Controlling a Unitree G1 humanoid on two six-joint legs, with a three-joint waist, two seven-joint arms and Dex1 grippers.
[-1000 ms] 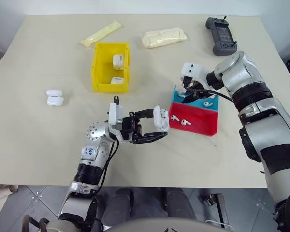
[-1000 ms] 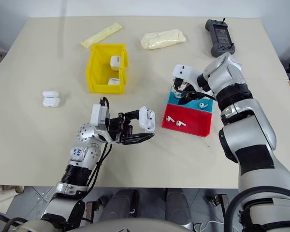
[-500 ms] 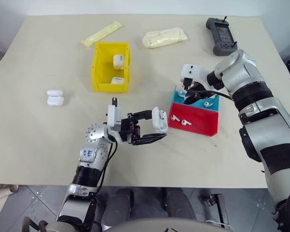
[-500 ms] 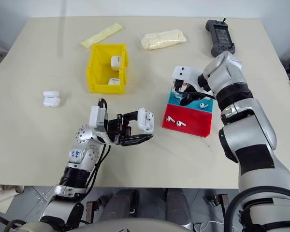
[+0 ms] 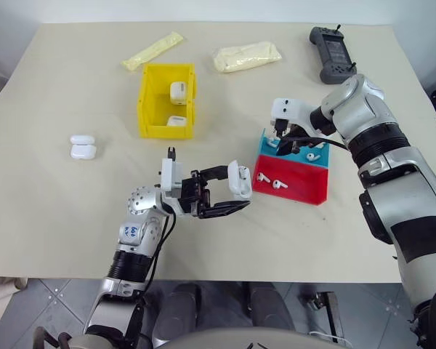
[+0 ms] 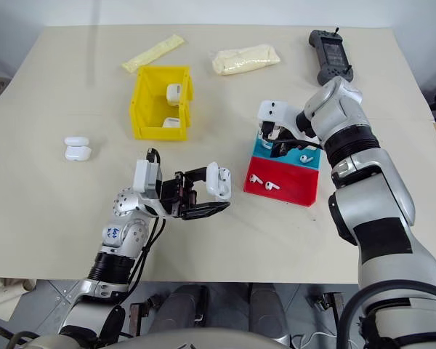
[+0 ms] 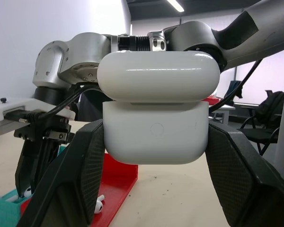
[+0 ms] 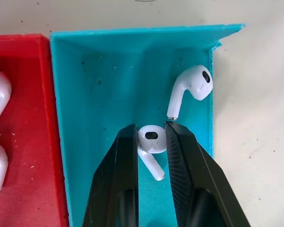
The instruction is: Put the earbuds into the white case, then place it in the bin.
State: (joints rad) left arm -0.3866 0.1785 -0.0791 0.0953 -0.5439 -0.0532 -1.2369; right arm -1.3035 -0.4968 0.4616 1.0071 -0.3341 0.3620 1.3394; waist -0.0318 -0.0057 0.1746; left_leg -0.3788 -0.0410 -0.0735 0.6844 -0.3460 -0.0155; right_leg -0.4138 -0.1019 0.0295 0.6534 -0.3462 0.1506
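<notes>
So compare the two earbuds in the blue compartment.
One earbud sits between the right gripper's fingers, which have closed onto its head; the other earbud lies free near the compartment's corner. The pinched one's stem points toward the gripper; the free one's stem slants toward the pinched bud. Both are white and glossy, in the blue compartment.

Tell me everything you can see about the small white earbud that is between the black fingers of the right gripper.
The small glossy white earbud looks like smooth plastic: a rounded head with a dark oval opening and a short stem. It lies in the blue compartment of the low red-and-blue tray, its head between the two black fingers of the right gripper, which are closed against its sides. A second white earbud lies beside it, apart.
</notes>
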